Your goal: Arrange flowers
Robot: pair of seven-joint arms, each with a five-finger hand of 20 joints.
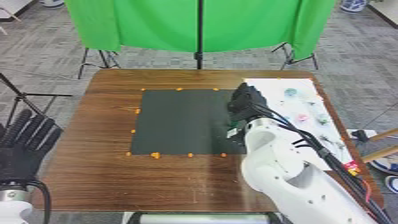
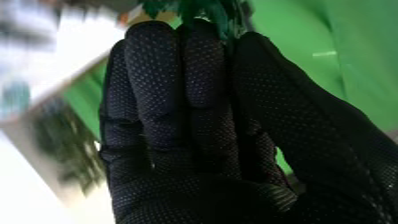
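The right hand (image 1: 242, 103) pinches a leafy green sprig (image 2: 202, 10) between its thumb and fingers, over the dark mat (image 1: 182, 122) near the white sheet (image 1: 266, 85). The left hand (image 1: 22, 146) is open, with its fingers straight. The sprig looks light and bendy. Its leaves may squash or slip, so the stem, just under them, seems the best place to hold.

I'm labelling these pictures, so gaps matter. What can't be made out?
Leaves in the right hand, right wrist view: cut off by the picture's edge, partly behind its fingers.
White board, head view: partly behind the right arm.
Flowers on it, head view: too small to tell their kinds.
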